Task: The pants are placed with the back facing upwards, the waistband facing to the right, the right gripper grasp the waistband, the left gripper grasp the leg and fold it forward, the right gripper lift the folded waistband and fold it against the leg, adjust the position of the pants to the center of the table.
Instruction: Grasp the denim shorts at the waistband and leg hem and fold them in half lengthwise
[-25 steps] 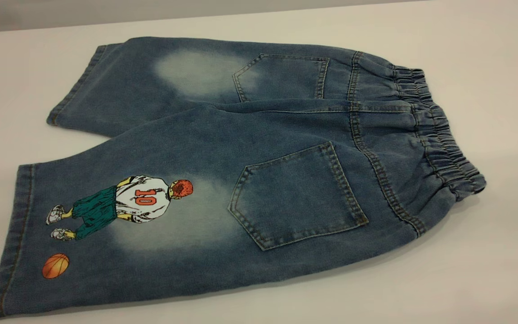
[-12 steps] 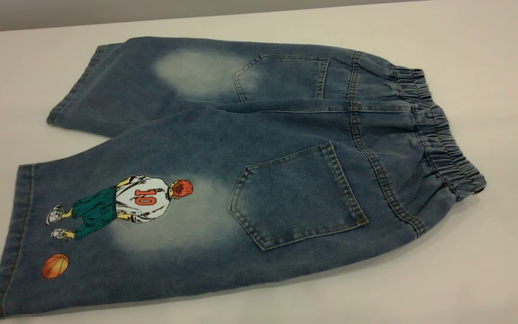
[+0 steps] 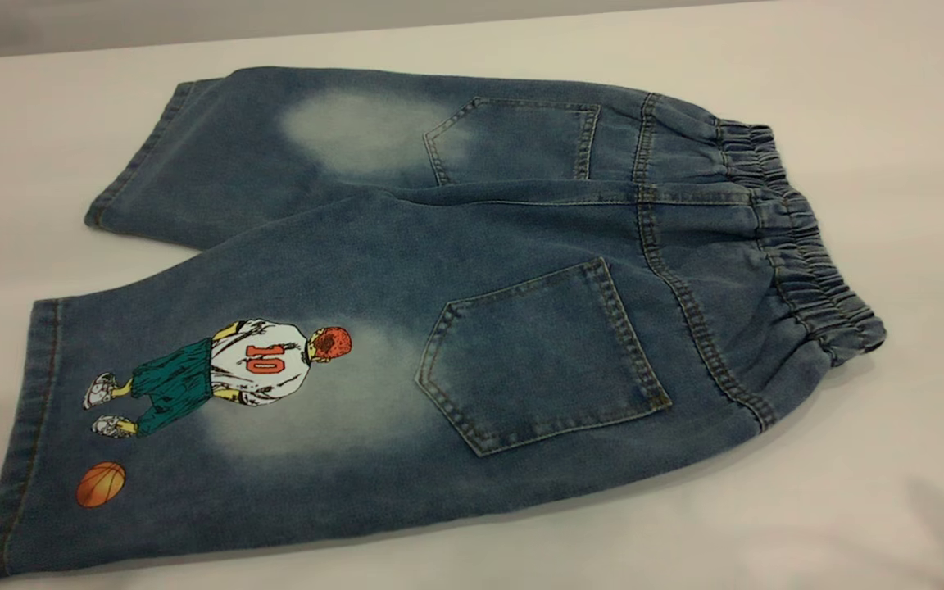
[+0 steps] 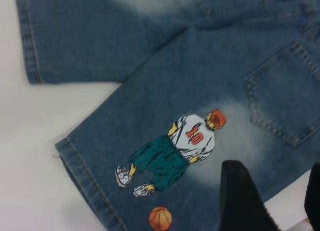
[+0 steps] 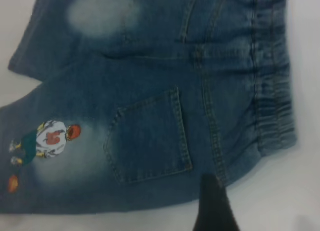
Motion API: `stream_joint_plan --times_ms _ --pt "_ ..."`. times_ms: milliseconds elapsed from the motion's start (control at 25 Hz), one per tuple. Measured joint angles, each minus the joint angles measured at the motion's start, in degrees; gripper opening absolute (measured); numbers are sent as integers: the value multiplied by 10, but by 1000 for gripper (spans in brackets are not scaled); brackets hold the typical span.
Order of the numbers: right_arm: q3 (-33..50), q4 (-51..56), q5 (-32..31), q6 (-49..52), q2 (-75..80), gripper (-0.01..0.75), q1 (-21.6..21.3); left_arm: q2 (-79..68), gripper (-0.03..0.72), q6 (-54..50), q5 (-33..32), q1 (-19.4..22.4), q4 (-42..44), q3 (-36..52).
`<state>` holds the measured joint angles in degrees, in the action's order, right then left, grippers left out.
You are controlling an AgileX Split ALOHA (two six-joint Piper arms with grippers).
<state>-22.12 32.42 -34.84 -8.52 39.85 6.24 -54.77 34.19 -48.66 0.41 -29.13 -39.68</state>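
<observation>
The blue denim pants [image 3: 472, 270] lie flat on the white table [image 3: 890, 508], back pockets up. The gathered waistband [image 3: 808, 246] points right. The leg [image 3: 193, 410] with the number 10 player print is the near one, at the left. Neither gripper shows in the exterior view. In the left wrist view my left gripper [image 4: 277, 201] is open, above the near edge of the printed leg [image 4: 165, 116], holding nothing. In the right wrist view a black part of my right gripper [image 5: 214, 211] hangs over the pants' near edge, close to the waistband [image 5: 272, 91].
The plain leg [image 3: 218, 156] with a faded patch lies farther back. Bare tabletop surrounds the pants on every side. The table's far edge [image 3: 275, 37] runs along the top of the exterior view.
The pants have not moved. A faint shadow has appeared on the table at the front right.
</observation>
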Motion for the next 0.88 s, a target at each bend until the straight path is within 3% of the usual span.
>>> stream_joint_plan --times_ms 240,400,680,880 --pt "0 118 75 -37 119 390 0 -72 309 21 25 0 -42 0" --pt "0 141 115 -72 215 390 0 -104 309 48 23 0 -83 0" --pt "-6 231 187 -189 406 390 0 -105 309 64 30 0 -103 0" --pt "-30 334 159 -327 526 390 0 -105 309 64 29 0 -103 0"
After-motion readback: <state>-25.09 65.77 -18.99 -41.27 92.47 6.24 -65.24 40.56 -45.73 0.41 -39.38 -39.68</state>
